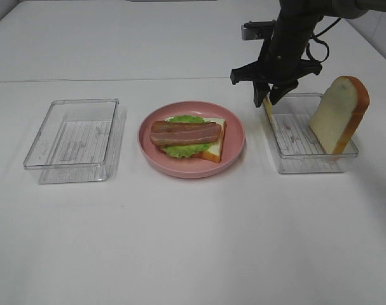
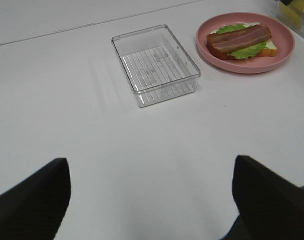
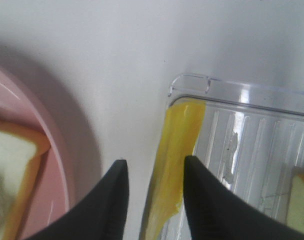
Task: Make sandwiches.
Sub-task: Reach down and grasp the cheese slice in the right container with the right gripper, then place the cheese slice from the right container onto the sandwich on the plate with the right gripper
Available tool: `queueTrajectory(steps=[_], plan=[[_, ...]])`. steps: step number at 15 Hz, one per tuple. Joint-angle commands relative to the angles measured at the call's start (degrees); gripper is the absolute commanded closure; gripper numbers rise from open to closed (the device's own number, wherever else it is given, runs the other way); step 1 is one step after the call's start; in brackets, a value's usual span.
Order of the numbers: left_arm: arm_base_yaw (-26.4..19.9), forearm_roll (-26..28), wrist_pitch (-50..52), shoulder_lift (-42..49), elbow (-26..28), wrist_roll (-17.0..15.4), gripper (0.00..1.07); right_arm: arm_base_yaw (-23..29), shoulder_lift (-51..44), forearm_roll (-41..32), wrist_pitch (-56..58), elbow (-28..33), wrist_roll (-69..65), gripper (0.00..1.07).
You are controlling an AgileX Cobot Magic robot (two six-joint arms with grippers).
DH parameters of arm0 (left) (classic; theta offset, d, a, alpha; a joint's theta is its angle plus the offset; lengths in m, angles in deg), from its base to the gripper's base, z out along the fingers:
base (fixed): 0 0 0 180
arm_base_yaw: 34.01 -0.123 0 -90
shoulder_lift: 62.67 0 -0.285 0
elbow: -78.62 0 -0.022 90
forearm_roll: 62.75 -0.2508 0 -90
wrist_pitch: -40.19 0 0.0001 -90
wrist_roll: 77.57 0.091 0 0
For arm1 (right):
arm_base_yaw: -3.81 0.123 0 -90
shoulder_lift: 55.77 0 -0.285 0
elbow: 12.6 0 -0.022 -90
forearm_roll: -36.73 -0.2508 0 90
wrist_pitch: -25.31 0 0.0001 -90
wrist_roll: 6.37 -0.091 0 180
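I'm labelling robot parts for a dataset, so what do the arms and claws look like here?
The right claw is black: a wide crossbar with two tapering, pointed fingers. Its arm is black too, with a small grey block and a looping black cable. Of the left claw only two dark finger shapes show. No markings are visible.

On the plain white table (image 1: 193,248) we see three things in a row — a clear rectangular plastic box (image 1: 70,173), a round pink plate (image 1: 193,170), a second clear plastic box (image 1: 307,165).
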Motion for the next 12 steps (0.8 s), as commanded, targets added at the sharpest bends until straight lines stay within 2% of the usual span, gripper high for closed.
queueTrajectory(steps=[1,3,7,12], plan=[[0.2,0.5,0.6,1.1,-0.1,0.1,0.23,-0.4,0.1,2.0,0.6,-0.5,-0.8,0.89],[0.2,0.5,0.6,1.1,-0.1,0.1,0.23,-0.4,0.1,2.0,0.6,-0.5,-0.7,1.07],[0.2,0.5,0.6,1.1,-0.1,0.1,0.23,-0.4,-0.3,2.3,1.5,-0.9,-0.5,1.07],[0.2,0.4,0.6,1.1,-0.1,0.1,0.23,-0.3,-6.5,0.7,5.2,-2.3,0.6,1.07]])
